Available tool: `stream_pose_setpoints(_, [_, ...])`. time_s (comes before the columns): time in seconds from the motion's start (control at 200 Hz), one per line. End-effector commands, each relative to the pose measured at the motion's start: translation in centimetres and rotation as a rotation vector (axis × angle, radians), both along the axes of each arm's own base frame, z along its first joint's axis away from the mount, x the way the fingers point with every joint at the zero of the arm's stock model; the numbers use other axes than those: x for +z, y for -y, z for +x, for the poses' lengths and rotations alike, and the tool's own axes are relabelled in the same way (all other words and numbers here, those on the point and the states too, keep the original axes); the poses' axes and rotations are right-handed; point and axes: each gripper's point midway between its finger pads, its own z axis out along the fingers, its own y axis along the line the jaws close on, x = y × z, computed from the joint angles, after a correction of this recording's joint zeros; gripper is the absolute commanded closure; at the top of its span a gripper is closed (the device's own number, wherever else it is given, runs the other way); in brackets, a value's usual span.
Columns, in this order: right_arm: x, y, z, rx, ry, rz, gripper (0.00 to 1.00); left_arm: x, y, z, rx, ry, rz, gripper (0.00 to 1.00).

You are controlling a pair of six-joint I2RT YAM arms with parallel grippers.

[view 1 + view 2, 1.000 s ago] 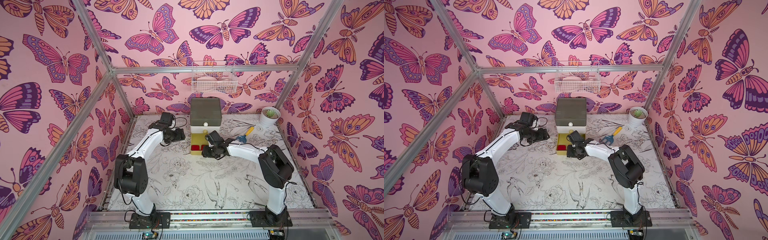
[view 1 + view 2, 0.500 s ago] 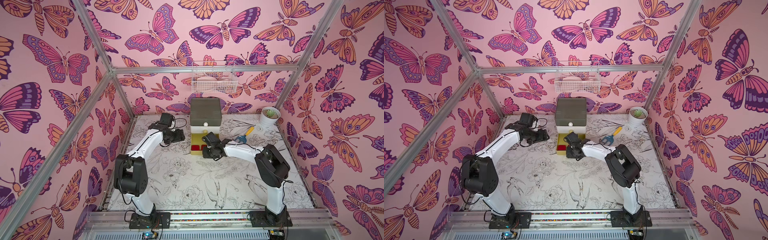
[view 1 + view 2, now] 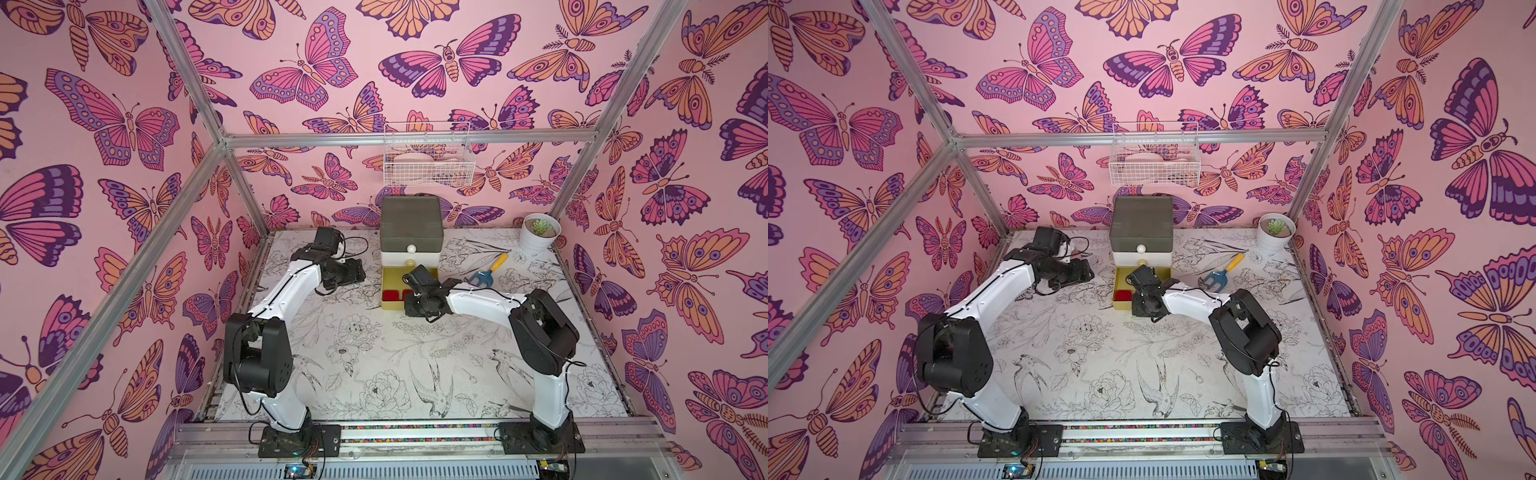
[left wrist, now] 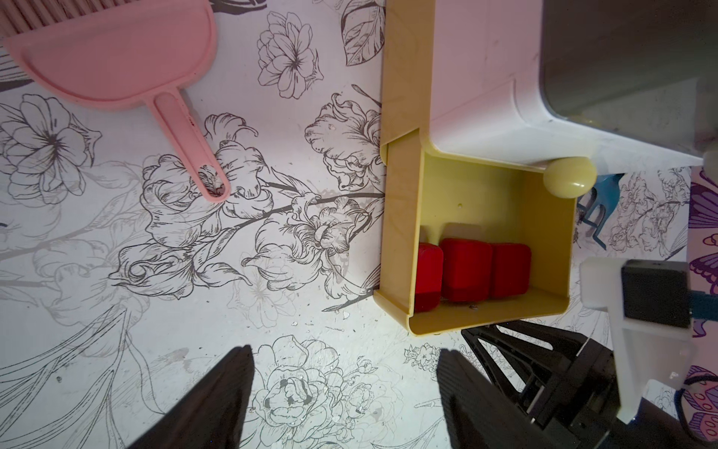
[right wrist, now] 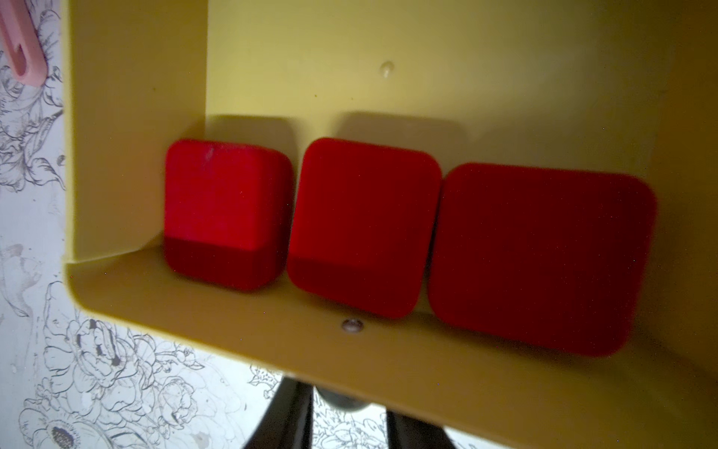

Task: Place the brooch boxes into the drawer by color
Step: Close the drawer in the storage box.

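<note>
Brooch boxes (image 5: 361, 225): three red ones lie side by side at the front end of the open mustard bottom drawer (image 5: 136, 116). The right pincer (image 5: 345, 408) straddles its grey knob (image 5: 342, 400); whether it clamps cannot be told. The left pincer (image 4: 345, 352), fingers apart and empty, hovers above the counter (image 4: 116, 272).

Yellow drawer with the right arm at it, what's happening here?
The chest's bottom yellow drawer stands pulled out, with three red brooch boxes lined up along its front wall. The right claw sits at the drawer front, fingers either side of the grey knob; whether it grips is unclear. The left claw hangs open and empty over the table beside the chest.
</note>
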Motion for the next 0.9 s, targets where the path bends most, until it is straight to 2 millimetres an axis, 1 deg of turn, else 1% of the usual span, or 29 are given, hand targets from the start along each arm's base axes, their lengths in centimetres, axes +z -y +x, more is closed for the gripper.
stream_pose_setpoints(0.0, [2.1,-0.2,4.0,-0.064,0.142,0.006,0.77,0.2,0.0,-0.9,-0.021,0.001,-0.01,0.19])
stream_pose_setpoints(0.165, [3.4,-0.1,5.6,-0.076,0.184,0.009,0.76,-0.1,0.0,-1.4,-0.027,-0.009,-0.013,0.19])
stream_pose_setpoints(0.24, [3.3,-0.1,6.2,-0.079,0.191,0.008,0.75,-0.3,0.0,-1.6,-0.031,-0.014,-0.017,0.19])
stream_pose_setpoints(0.336, [3.6,-0.1,7.1,-0.084,0.215,0.008,0.73,-0.5,0.1,-1.7,-0.034,-0.021,-0.023,0.19])
stream_pose_setpoints(0.381, [3.6,-0.2,7.4,-0.086,0.224,0.011,0.71,-0.4,0.2,-1.8,-0.035,-0.021,-0.024,0.19])
stream_pose_setpoints(0.546, [4.0,-0.3,8.4,-0.093,0.252,0.023,0.58,-0.6,0.1,-2.2,-0.039,-0.022,-0.02,0.19])
stream_pose_setpoints(0.616, [4.4,-0.6,8.3,-0.078,0.259,0.042,0.48,-0.7,0.0,-2.5,-0.04,-0.028,-0.02,0.19])
stream_pose_setpoints(0.656, [4.9,-0.7,8.2,-0.074,0.266,0.059,0.44,-0.8,0.0,-2.6,-0.039,-0.029,-0.02,0.19])
stream_pose_setpoints(0.686, [5.6,-0.8,8.0,-0.067,0.279,0.083,0.42,-0.9,0.0,-2.7,-0.04,-0.032,-0.02,0.19])
stream_pose_setpoints(0.751, [6.4,-0.6,7.5,-0.062,0.295,0.112,0.4,-1.0,-0.1,-2.8,-0.037,-0.034,-0.017,0.19])
stream_pose_setpoints(0.836, [7.7,0.3,6.6,-0.058,0.302,0.126,0.4,-1.1,-0.2,-2.8,-0.031,-0.036,-0.012,0.19])
stream_pose_setpoints(0.896, [8.2,1.2,5.8,-0.058,0.296,0.14,0.41,-1.1,-0.3,-2.7,-0.023,-0.036,-0.01,0.19])
